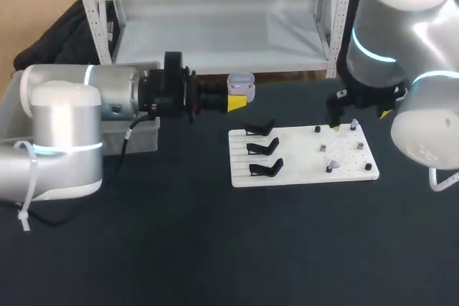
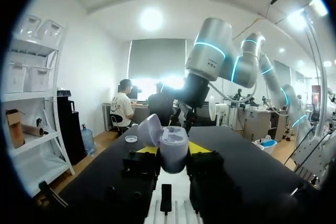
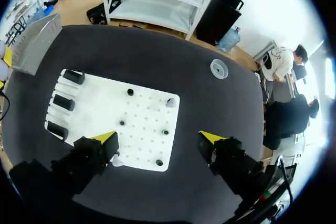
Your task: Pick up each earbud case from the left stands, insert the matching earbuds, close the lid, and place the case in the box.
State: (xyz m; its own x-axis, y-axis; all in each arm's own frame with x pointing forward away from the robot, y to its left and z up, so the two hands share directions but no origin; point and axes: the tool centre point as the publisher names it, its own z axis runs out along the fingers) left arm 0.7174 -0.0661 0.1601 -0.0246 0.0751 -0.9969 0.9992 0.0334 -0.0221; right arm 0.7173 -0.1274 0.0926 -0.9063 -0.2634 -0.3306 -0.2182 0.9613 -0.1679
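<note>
Holding a pale lavender, rounded plastic earbud case [image 2: 173, 148] with its lid swung open, the left gripper [image 2: 173, 154] is clenched on it: one yellow tip presses each side of the body and the case stands upright between them, lid tipped back to one side. Landmark for all positions is the flat white perforated board [image 1: 301, 166] on the dark table. The case is raised in the air just off the board's far edge, at the stand end, touching neither the board nor the stands. Three black angled stands [image 1: 262, 148] sit in a row along that short end, one behind the other. The other half of the board carries two small white earbuds on pegs [image 3: 170, 102], and some bare dark pegs, scattered among the holes. The right gripper [image 3: 158, 139] hangs over this peg half with its fingers spread wide and released — nothing between them. One of its fingers is just beside a small white earbud [image 3: 116, 160] near a long edge of the board; contact cannot be judged. A grey open metal box [image 3: 31, 45] lies on the table beyond the stand end of the board, partly hidden behind the left arm in the head view. A small clear round disc [image 3: 219, 68] lies on the table past the board's peg end, well apart from it.
</note>
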